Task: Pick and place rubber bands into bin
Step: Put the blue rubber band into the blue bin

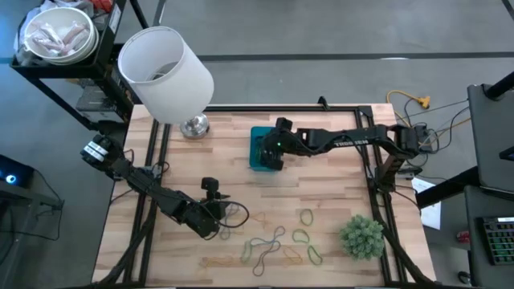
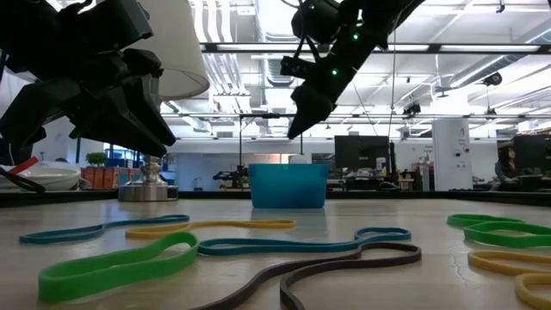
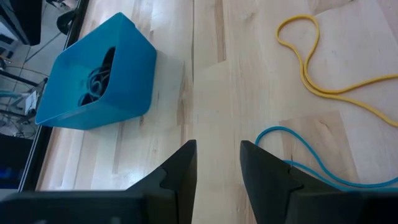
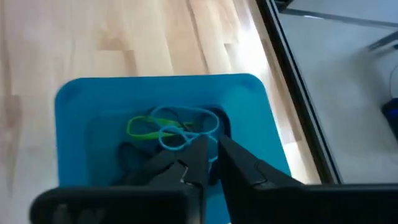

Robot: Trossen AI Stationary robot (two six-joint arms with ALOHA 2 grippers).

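The blue bin (image 1: 259,144) stands mid-table toward the far side on its flat bottom; inside it lie green, blue and dark rubber bands (image 4: 171,129). My right gripper (image 4: 211,142) hovers above the bin (image 2: 288,185), pointing down, its fingers a narrow gap apart and nothing between them. Several more rubber bands (image 1: 277,241) lie flat near the table's near edge: green (image 2: 120,263), yellow (image 3: 308,59), blue (image 3: 292,158) and dark (image 2: 344,267). My left gripper (image 3: 217,155) is open above bare wood left of those bands, facing the bin (image 3: 93,74).
A big white lampshade (image 1: 165,64) on a metal base (image 1: 194,126) stands at the far left corner. A fuzzy green plant ball (image 1: 361,235) sits near the right edge. A black cable (image 1: 234,215) loops beside my left gripper (image 1: 215,210). Black frame rails border the table.
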